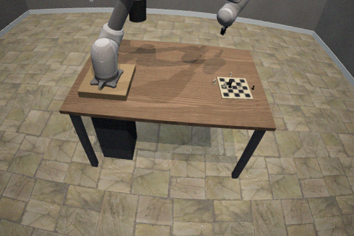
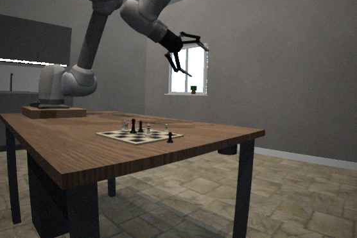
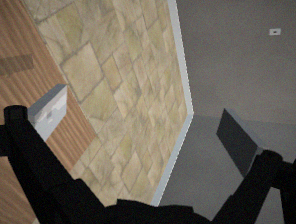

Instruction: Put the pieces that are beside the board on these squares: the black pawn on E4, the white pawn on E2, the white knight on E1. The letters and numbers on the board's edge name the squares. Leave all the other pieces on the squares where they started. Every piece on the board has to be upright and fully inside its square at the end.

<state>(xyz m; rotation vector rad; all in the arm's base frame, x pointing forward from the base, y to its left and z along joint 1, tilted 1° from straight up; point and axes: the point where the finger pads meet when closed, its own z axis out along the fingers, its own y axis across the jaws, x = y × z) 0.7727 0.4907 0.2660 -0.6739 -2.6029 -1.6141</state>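
The chessboard (image 1: 247, 96) (image 2: 106, 134) lies near the table's right end. A black pawn (image 1: 253, 87) (image 2: 169, 136) stands on the table just off one edge of the board. One small white piece (image 1: 230, 74) (image 2: 166, 127) stands off another edge, and a second white piece (image 1: 214, 81) (image 2: 123, 125) stands off the edge towards the arm's base. They are too small to tell knight from pawn. A tall black piece (image 1: 230, 86) (image 2: 133, 126) and a few others stand on the board. My gripper (image 1: 223, 30) (image 2: 199, 63) (image 3: 145, 110) is open and empty, high above the table's back edge, far from the pieces.
The wooden table (image 1: 178, 97) (image 2: 64, 149) (image 3: 15, 50) carries the arm's base on a wooden block (image 1: 108, 89) (image 2: 52, 111) at its left end. A dark cylinder (image 1: 138, 8) stands on the floor behind the table. A dark box (image 1: 116, 138) stands under the table.
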